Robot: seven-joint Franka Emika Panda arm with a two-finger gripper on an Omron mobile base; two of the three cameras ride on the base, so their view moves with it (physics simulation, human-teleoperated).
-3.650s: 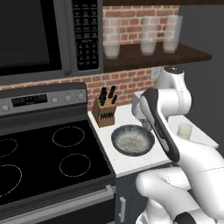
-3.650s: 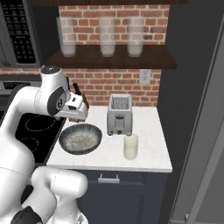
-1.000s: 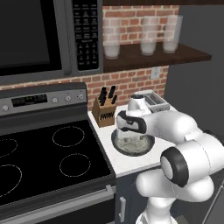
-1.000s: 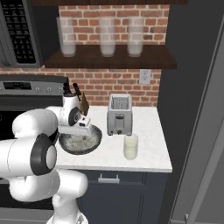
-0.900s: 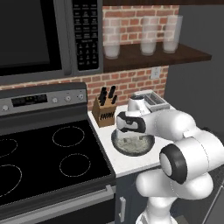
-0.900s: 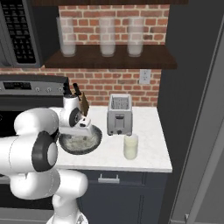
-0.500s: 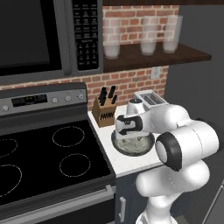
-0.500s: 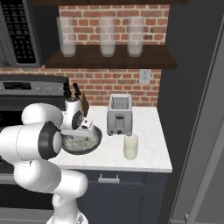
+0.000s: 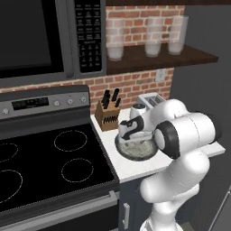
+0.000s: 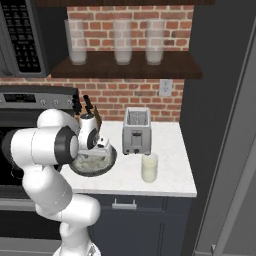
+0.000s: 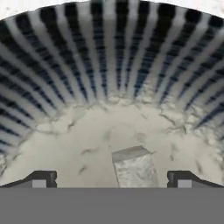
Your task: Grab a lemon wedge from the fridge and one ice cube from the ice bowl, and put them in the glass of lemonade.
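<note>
A: The pincer [image 11: 112,179] hangs spread wide inside the wide shallow dark-rimmed ice bowl [image 10: 109,162] on the white worktop [image 10: 165,181], grasping nothing.

B: Good. I'd drop straight, centre the pale square ice cube [image 11: 134,169] between the tips, then squeeze gently.

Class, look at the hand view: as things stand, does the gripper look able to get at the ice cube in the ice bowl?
Probably yes. The gripper is open, down inside the ice bowl, and the ice cube lies between its fingertips with nothing in the way.
</note>
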